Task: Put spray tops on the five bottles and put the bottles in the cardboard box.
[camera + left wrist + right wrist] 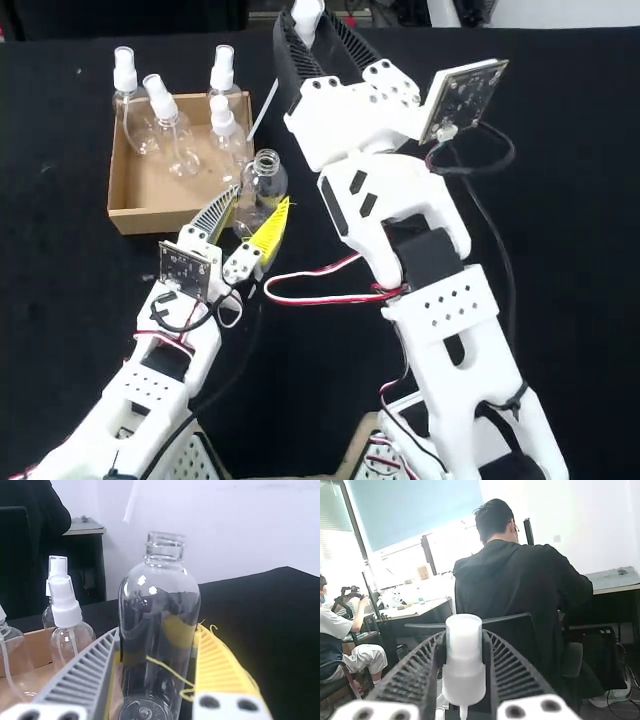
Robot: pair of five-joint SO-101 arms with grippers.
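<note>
High view: the left gripper (258, 200) pinches a clear plastic bottle (264, 172) between one grey and one yellow ribbed finger, just outside the right wall of the cardboard box (150, 216), near its front corner. The bottle is round-shouldered, and its threaded neck is open and uncapped. Four clear bottles (170, 128) with white spray tops sit inside the shallow brown box. The right gripper (310, 24), raised at the table's far edge, clamps a smooth white spray top (307, 12) between black ribbed fingers, well apart from the open bottle. Matte black cloth (70, 300) covers the table, running left of the box and in front of it. A red-and-white cable (320, 282) loops between the arms.
</note>
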